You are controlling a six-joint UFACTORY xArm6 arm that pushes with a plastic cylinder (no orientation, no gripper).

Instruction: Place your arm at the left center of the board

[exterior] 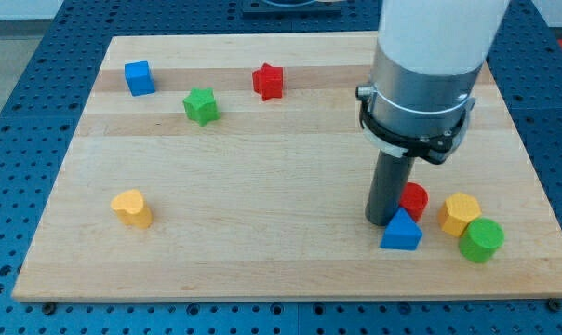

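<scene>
My tip [381,221] rests on the wooden board [262,251] toward the near right, just left of the red cylinder [414,199] and at the far-left edge of the blue triangular block [401,231]; whether it touches them I cannot tell. I carry no jaws, only a plain rod, holding nothing. Right of these sit a yellow hexagonal block [459,213] and a green cylinder [482,240]. The board's left centre lies well apart from me, with a yellow block [132,207] nearby. Along the far side stand a blue cube [140,78], a green star-like block [201,105] and a red star-like block [268,81].
</scene>
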